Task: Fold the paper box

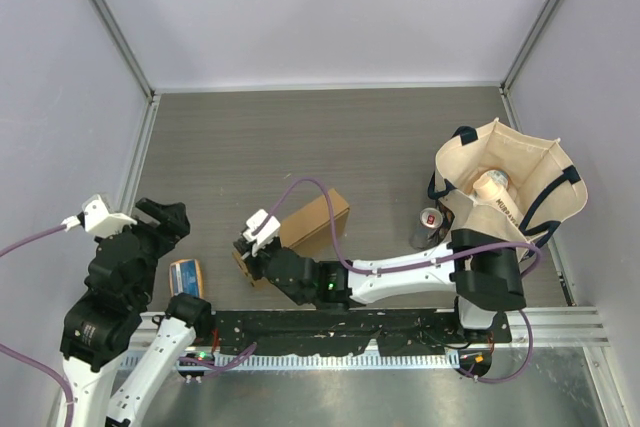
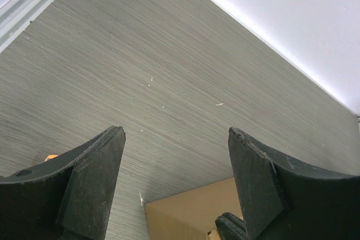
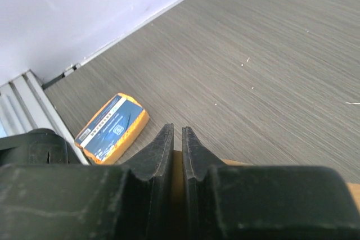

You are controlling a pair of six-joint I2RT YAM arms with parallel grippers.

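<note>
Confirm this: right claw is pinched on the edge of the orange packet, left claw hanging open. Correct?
No. The right claw is pinched on the edge of the paper box, not the orange packet, as the right wrist view shows. The left claw does hang open.

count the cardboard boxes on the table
1: the paper box lies near the front middle of the table, one edge pinched in the right gripper. The tote bag at right could hide more.
</note>
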